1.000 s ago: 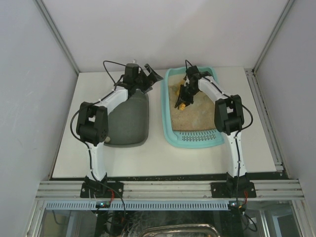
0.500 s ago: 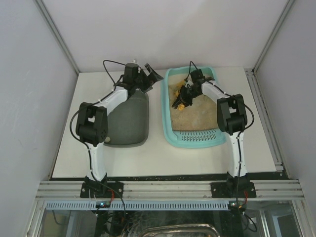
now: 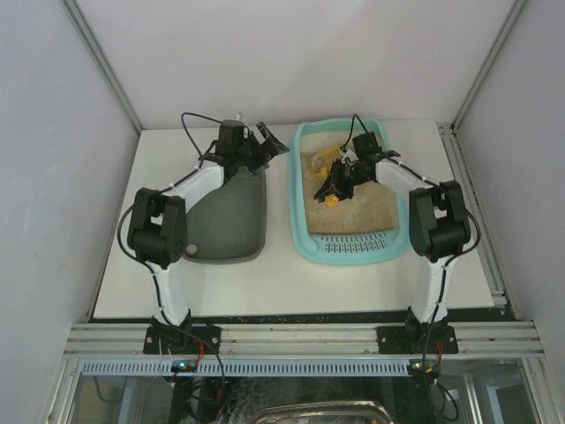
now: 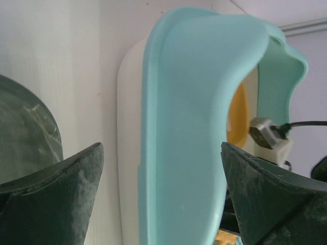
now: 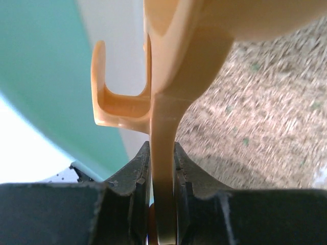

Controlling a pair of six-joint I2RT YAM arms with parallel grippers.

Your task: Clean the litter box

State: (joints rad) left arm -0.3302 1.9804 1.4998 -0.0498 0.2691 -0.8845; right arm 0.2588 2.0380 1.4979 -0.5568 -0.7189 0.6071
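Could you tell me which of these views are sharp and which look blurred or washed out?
Top external: sharp, evenly lit, litter box clear. Left wrist: its wall close and soft, table washed out. Right wrist: orange scoop too near to focus, litter streaked.

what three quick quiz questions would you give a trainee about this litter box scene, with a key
1. True or false: the right end effector is shut on the handle of the pale orange plastic scoop.
2. Which container holds the beige sandy litter? A: the large light-turquoise rectangular plastic litter box. B: the dark grey-green plastic tray. C: neither.
3. Fill in: the jaws of the left end effector stand ____, holding nothing.

Key: 1 true; 2 A; 3 open.
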